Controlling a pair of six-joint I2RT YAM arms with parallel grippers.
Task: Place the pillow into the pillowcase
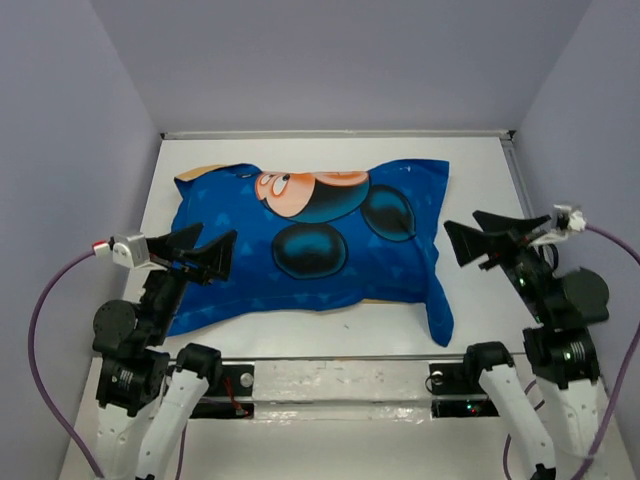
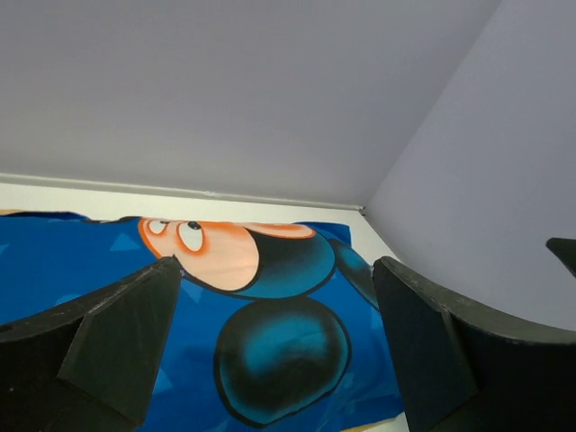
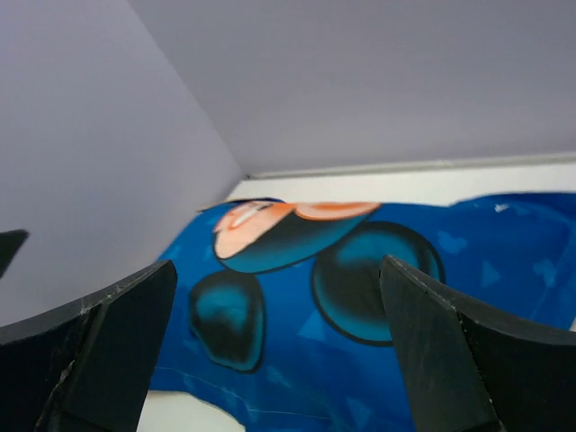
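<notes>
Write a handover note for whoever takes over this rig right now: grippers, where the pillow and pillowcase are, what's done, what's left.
Left gripper: open, empty, at the pillowcase's left end.
Right gripper: open, empty, just off its right end.
Pillowcase: lies across the table, blue Mickey side up, plump along its length.
Pillow: no white cushion shows in any view; judging by the bulge, it is inside the case.
Done: stuffing looks complete.
Left: probably only a check of the slack flap at the near right corner. I cannot tell whether the opening is there.
</notes>
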